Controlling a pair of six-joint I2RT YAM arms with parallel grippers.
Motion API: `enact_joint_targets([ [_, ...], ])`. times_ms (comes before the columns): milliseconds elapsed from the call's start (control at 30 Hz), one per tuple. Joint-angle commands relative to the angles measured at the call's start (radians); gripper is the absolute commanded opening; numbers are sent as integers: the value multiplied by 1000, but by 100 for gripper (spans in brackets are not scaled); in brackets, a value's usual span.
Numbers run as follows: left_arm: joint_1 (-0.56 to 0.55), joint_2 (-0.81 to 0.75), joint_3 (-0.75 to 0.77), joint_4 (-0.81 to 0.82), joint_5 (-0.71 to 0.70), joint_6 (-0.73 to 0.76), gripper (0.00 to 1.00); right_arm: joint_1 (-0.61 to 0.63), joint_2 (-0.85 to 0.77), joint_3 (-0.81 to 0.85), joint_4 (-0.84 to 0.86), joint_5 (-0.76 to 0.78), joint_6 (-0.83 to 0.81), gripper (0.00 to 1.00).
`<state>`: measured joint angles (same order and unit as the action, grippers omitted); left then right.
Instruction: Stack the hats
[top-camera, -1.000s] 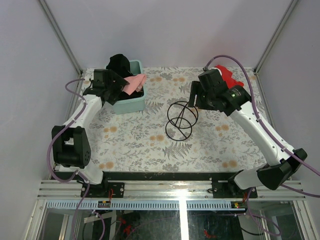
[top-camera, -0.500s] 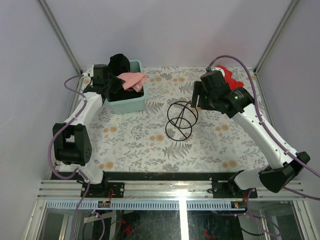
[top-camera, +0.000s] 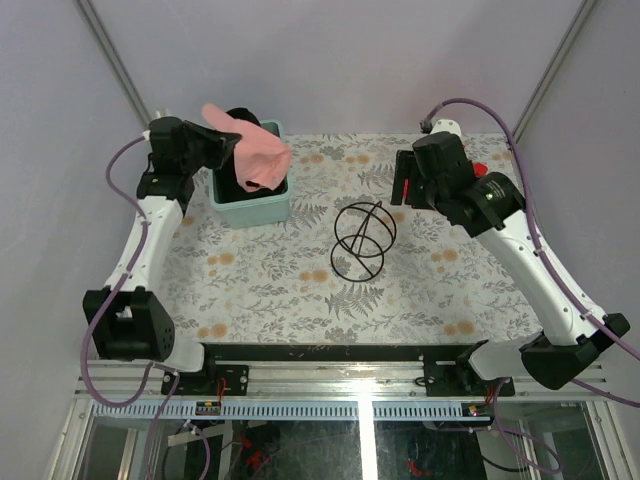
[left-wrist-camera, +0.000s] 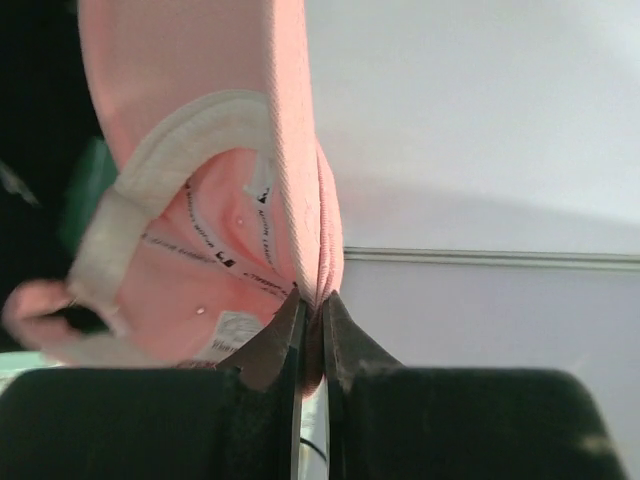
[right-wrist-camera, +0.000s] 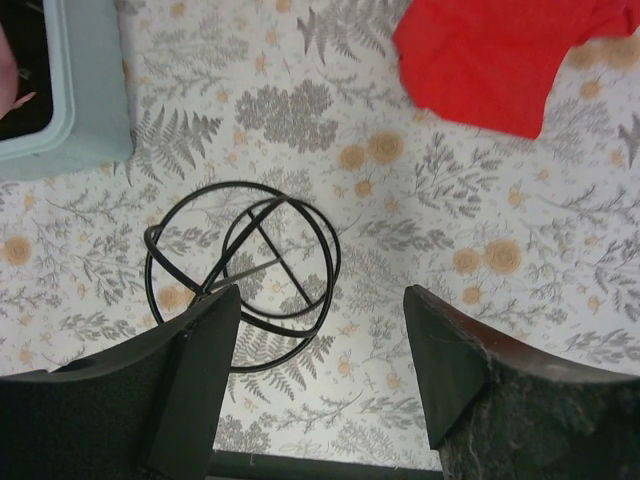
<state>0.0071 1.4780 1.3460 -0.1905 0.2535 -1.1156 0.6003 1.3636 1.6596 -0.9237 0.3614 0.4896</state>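
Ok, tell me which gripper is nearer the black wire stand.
Right. The right gripper hovers close by the wire stand; the left gripper grips the pink cap above the tub.

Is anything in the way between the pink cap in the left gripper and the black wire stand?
Nothing visible lies between the pink cap and the wire stand, only bare table. The open right gripper hangs above the stand, though.
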Motion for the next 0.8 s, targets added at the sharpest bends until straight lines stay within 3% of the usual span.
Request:
enact_joint_targets([
  [0, 29, -75, 44, 145, 159, -132, 0, 6, -48, 63, 78, 63, -95, 74],
  [133, 29, -103, 11, 236, 280, -304, 0, 6, -71, 54, 187, -40, -163, 77],
  [267, 28, -125, -69, 433, 406, -539, 0, 6, -97, 16, 357, -285, -247, 83],
  [433, 28, -144, -94, 583, 534, -715, 0, -21, -66, 57, 455, -534, -246, 86],
  [667, 22, -160, -46, 638, 740, -671, 0, -329, 53, 84, 544, -1061, 100, 88],
  [767, 18, -191, -101, 753, 796, -660, 0, -433, 65, -94, 881, -1313, 399, 84],
])
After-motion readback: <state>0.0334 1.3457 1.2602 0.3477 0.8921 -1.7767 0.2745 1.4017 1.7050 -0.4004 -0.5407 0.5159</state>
